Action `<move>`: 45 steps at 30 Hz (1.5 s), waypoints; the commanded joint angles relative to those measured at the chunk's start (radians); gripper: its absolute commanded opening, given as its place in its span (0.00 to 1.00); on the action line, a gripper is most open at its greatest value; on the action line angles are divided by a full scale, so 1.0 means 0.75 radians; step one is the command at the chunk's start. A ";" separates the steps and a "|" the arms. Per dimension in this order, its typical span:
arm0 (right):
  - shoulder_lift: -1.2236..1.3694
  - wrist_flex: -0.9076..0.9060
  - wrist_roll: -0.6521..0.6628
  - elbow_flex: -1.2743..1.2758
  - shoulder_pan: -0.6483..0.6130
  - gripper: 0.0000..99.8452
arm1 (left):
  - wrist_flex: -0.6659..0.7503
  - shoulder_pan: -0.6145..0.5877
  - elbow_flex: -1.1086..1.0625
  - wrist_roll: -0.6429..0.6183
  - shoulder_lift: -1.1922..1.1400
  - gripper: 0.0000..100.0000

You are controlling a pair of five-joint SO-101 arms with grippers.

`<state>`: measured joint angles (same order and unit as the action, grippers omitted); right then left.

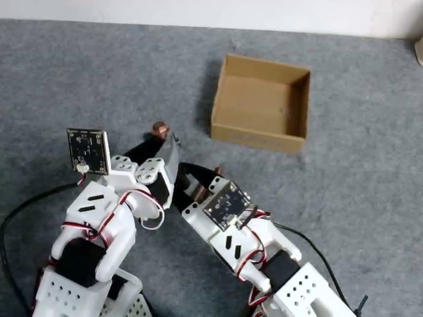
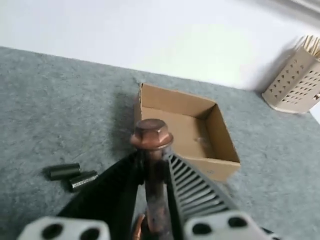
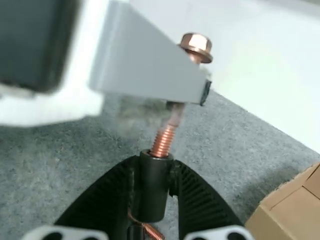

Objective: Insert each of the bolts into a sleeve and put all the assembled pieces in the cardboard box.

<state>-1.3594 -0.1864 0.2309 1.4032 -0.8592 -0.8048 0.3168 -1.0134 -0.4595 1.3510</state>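
Note:
My left gripper [image 2: 152, 161] is shut on the shank of a copper bolt [image 2: 151, 135], hex head up. In the high view this left gripper [image 1: 162, 144] holds the bolt [image 1: 159, 129] just left of the cardboard box [image 1: 261, 102]. My right gripper [image 3: 152, 167] is shut on a black sleeve [image 3: 152, 185], held upright. The bolt's threaded tip [image 3: 164, 142] sits in the sleeve's open top. From above, the right gripper [image 1: 200, 183] lies directly below and right of the left one. Two more dark sleeves [image 2: 72, 176] lie on the carpet.
The open cardboard box [image 2: 186, 131] stands on the grey carpet beyond both grippers; nothing shows inside it. A perforated beige holder [image 2: 295, 82] stands at the far right by the wall. Both arm bases crowd the near edge [image 1: 165, 264].

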 commanded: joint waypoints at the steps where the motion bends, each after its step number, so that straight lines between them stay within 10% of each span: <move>1: -0.030 0.062 0.023 -0.017 -0.030 0.00 | 0.029 -0.042 -0.013 0.004 -0.003 0.01; 31: -0.030 0.062 0.023 -0.024 -0.019 0.00 | 0.029 -0.058 -0.122 -0.002 -0.003 0.01; 45: -0.030 0.062 0.023 -0.028 0.001 0.00 | 0.029 -0.058 -0.120 -0.004 -0.003 0.28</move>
<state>-1.3625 -0.1849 0.2355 1.4124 -0.8669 -0.7956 0.2754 -1.1116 -0.4549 1.3372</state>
